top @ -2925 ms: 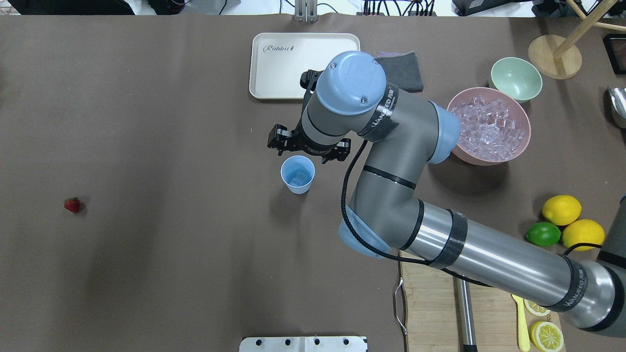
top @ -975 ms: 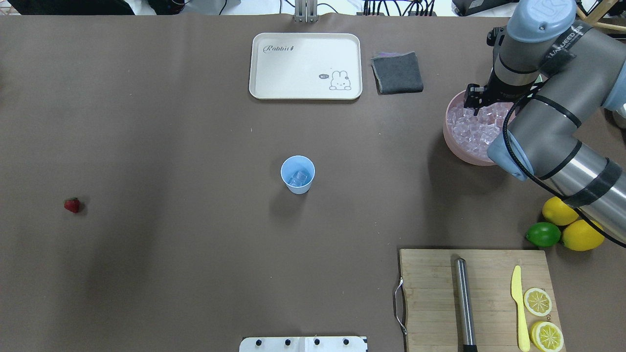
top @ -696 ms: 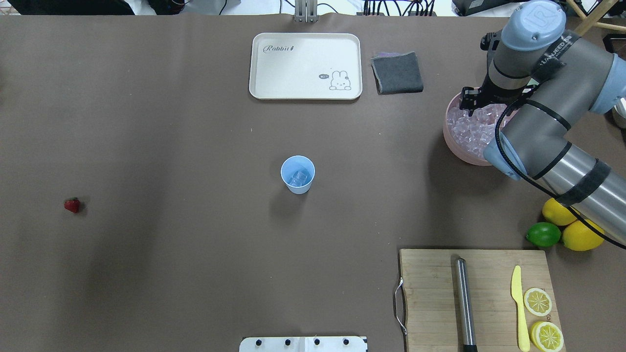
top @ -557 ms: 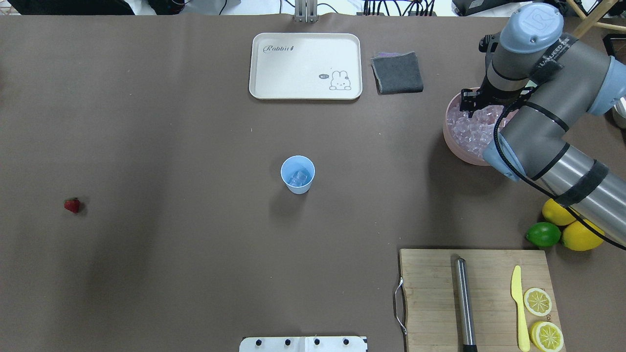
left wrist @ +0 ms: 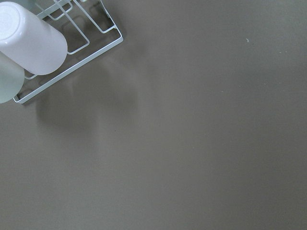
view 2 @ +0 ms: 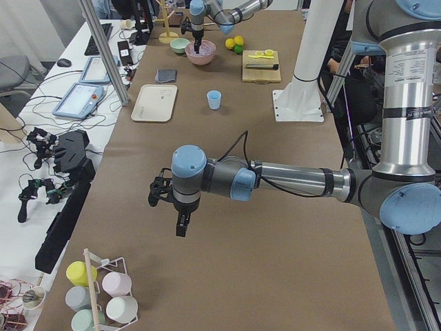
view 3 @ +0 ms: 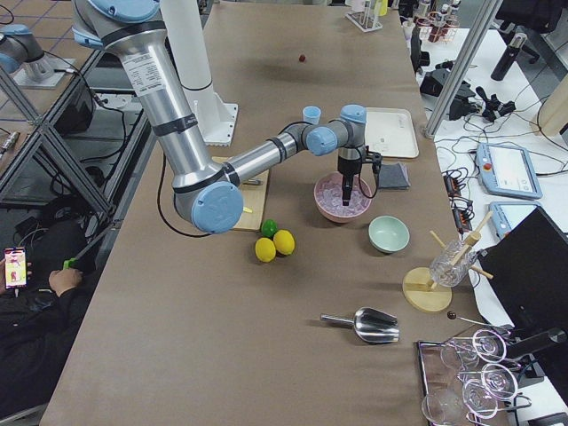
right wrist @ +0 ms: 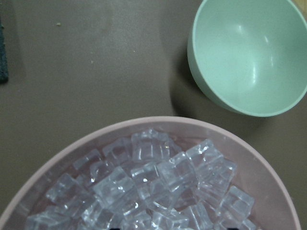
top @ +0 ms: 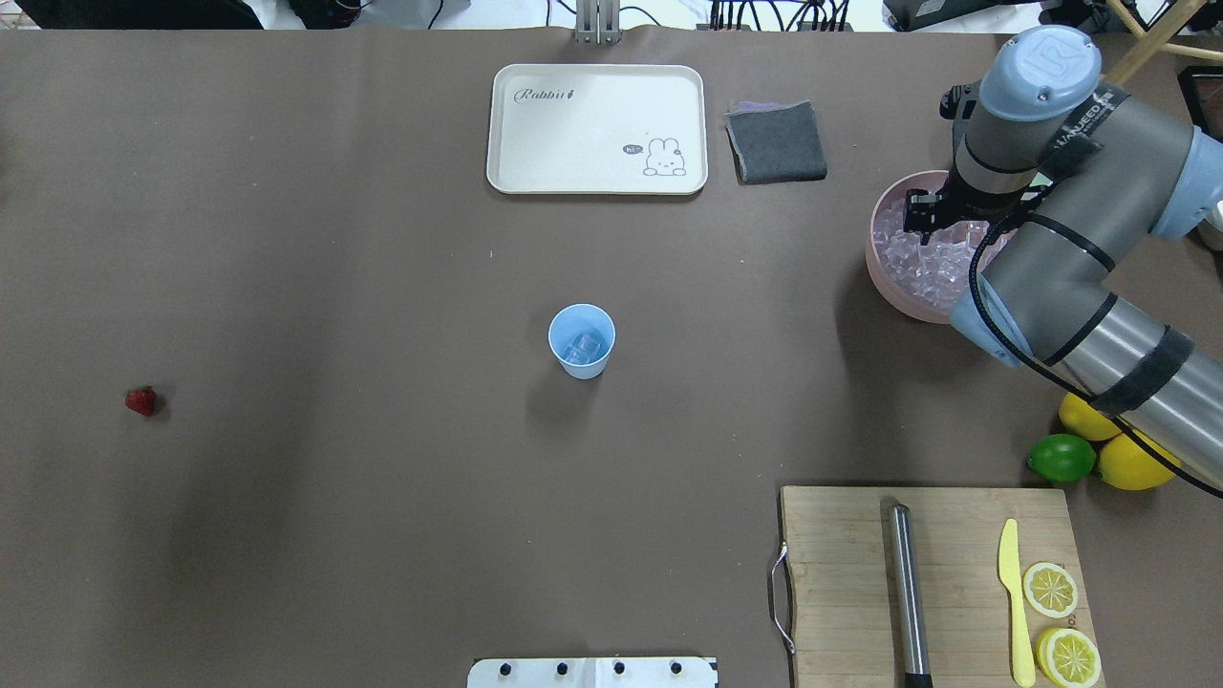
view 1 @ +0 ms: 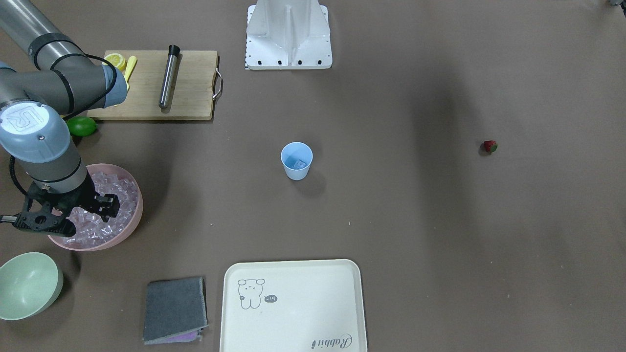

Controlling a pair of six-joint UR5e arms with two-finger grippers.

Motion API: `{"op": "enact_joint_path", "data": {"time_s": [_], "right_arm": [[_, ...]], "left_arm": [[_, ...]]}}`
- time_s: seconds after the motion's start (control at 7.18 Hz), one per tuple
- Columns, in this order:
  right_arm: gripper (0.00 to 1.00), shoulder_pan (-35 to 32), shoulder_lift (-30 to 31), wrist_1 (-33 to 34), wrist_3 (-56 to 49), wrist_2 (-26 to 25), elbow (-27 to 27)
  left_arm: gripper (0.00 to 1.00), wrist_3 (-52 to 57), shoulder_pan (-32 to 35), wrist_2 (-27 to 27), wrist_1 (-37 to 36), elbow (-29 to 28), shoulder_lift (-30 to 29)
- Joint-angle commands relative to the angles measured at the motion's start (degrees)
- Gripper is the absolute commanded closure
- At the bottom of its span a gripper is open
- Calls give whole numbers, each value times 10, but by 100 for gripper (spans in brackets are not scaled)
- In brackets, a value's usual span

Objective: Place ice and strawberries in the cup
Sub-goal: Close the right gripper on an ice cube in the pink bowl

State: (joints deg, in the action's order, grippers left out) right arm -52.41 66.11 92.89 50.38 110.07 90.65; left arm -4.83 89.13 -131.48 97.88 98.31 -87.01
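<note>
1. Cup (top: 581, 341), mid-table, already holds some ice.
2. My right gripper (view 1: 66, 215) sits spread wide in the pink bowl's (view 1: 128, 226) ice (right wrist: 158, 184), nothing gripped.
3. Strawberry (top: 140, 400) untouched near the table's left edge; left gripper's (view 2: 172, 210) state I cannot tell.

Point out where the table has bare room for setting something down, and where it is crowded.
Bare: the wide stretch between the cup and the strawberry. Crowded: the corner around the pink bowl, where the right gripper hangs over the ice.
</note>
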Motion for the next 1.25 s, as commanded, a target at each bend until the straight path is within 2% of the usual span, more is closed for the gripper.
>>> {"op": "enact_joint_path", "data": {"time_s": [0.0,0.28,0.7,0.84,1.11], "right_arm": [[24,5,4,0,2,1,1],[31,8,5,0,2,2,1],[32,10,16,0,2,1,1],[38,11,16,0,2,1,1],[85,11,12,0,-3,3,1]], "left_arm": [[2,0,0,0,0,1,0],[2,0,0,0,0,0,-4],[2,0,0,0,0,0,-4],[2,0,0,0,0,1,-4],[2,-1,0,-1,1,3,-4]]}}
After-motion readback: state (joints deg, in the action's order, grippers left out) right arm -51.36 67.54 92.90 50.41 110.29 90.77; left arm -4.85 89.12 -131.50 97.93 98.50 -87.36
